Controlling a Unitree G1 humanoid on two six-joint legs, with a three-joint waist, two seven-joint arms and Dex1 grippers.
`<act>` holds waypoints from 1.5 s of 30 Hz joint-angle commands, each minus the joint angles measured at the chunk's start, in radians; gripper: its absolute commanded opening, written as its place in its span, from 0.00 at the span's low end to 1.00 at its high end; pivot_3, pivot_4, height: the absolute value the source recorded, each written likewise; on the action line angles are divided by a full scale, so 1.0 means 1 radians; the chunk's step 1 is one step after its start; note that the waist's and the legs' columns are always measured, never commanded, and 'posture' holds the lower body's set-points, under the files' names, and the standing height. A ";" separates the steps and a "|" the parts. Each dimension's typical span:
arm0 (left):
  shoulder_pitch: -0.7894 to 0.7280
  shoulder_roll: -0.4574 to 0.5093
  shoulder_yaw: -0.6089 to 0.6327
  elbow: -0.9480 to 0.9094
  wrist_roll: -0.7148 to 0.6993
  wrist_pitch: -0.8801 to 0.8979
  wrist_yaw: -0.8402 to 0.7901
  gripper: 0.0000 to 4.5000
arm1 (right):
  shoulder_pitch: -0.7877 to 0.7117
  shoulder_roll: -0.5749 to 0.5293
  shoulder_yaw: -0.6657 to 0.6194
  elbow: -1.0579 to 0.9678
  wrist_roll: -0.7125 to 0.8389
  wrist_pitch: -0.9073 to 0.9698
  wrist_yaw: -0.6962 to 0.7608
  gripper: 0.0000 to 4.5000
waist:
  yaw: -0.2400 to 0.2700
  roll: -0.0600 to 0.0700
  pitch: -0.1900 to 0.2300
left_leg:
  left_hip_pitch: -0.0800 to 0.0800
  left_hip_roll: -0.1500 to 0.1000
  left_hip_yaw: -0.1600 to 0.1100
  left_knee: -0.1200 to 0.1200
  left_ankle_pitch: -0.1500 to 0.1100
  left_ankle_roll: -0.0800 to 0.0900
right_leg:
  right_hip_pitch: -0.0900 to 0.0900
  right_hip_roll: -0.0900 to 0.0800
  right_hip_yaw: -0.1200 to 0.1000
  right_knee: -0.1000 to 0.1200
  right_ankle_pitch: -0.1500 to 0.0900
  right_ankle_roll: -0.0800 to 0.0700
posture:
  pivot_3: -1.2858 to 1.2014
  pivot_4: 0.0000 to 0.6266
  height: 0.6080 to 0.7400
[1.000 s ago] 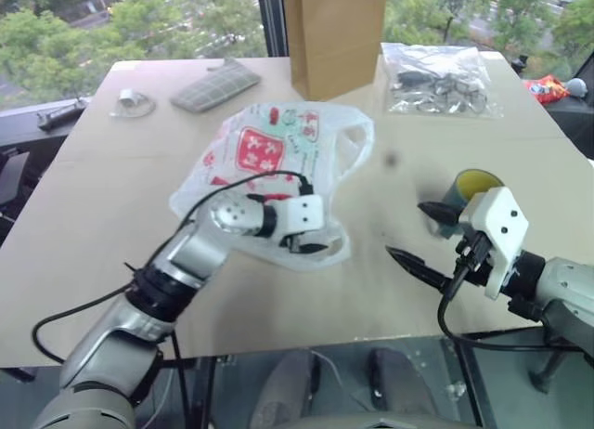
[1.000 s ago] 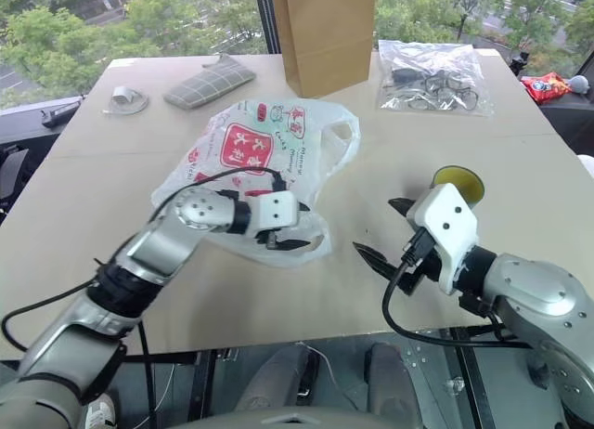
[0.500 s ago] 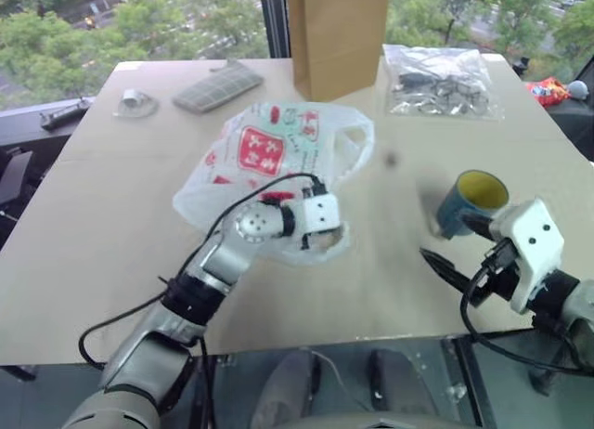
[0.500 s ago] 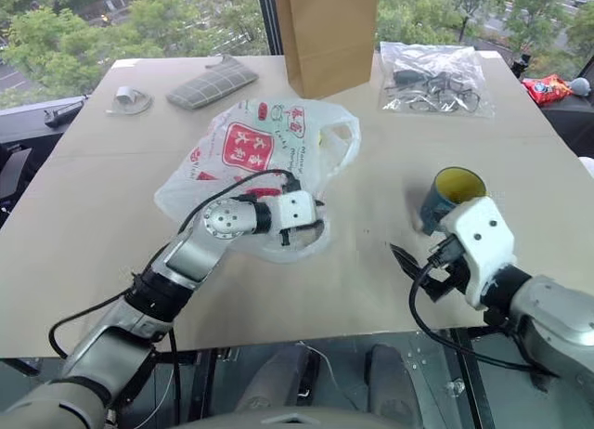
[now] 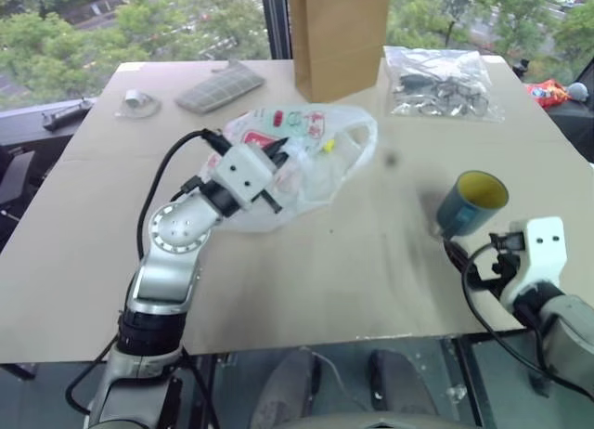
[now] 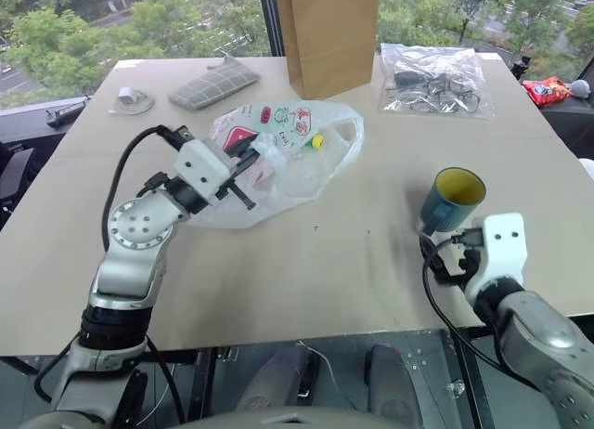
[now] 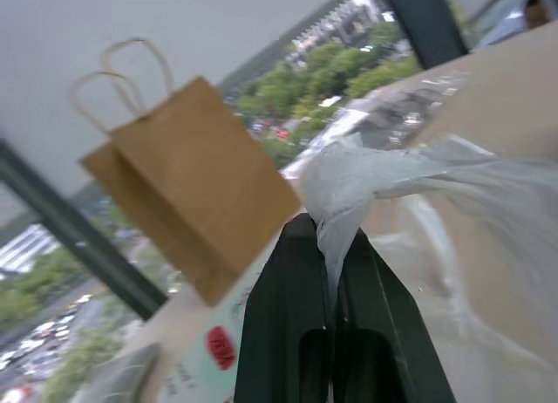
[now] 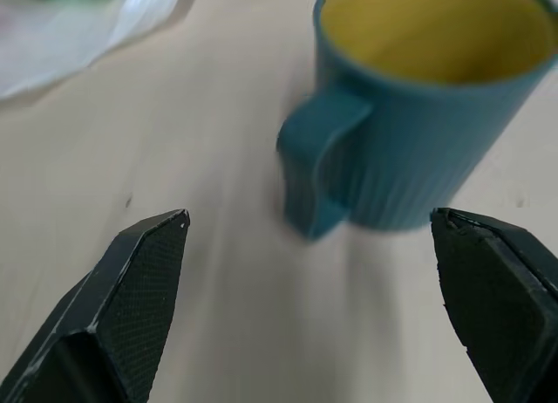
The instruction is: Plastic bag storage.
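Observation:
The plastic bag [image 5: 311, 160], crinkly translucent white with red print, lies mid-table, its near-left edge pulled up off the surface. My left gripper [image 7: 327, 224] is shut on a bunched fold of that edge; in the head views the gripper [image 6: 243, 160] is raised at the bag's left side. My right gripper [image 8: 309, 218] stands open low over the table, its black fingertips [image 8: 161, 237] wide apart, facing the handle of a blue mug [image 8: 418, 115] with a yellow inside. The mug [image 5: 473, 199] stands upright just beyond that gripper.
A tall brown paper bag [image 5: 339, 34] stands behind the plastic bag at the far table edge. A clear packet of dark items [image 5: 436, 81] lies at the far right, a grey pad [image 5: 216, 85] and a small clear object [image 5: 135, 99] at the far left.
My left gripper has shut on the bag's near edge and risen up and left, lifting that part of the bag. My right gripper moved right and down, close to the mug.

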 commanded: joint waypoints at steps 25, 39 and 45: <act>0.027 0.027 0.027 -0.058 -0.020 -0.013 0.046 0.00 | -0.367 0.333 0.113 0.015 -0.445 0.414 -0.338 0.46 | -0.006 0.001 0.000 | -0.001 -0.001 0.000 -0.006 0.001 -0.002 | -0.003 0.000 0.001 -0.001 0.000 -0.001 | 0.52 0.24 1.00; 0.069 0.038 0.061 -0.126 -0.057 0.036 0.043 0.00 | -0.407 0.211 0.246 -0.045 -0.387 0.210 0.148 0.09 | -0.030 0.002 0.000 | -0.001 -0.001 0.000 -0.006 0.000 -0.001 | -0.003 0.000 0.001 -0.002 0.000 -0.001 | 0.52 0.24 1.00; 0.090 0.064 0.107 -0.181 -0.110 0.042 0.016 0.00 | -0.577 0.319 0.380 0.188 -0.384 0.063 0.332 0.09 | -0.033 0.002 0.000 | 0.000 0.000 0.000 -0.006 0.001 -0.001 | -0.003 0.001 0.001 -0.002 0.000 -0.001 | 0.52 0.24 1.00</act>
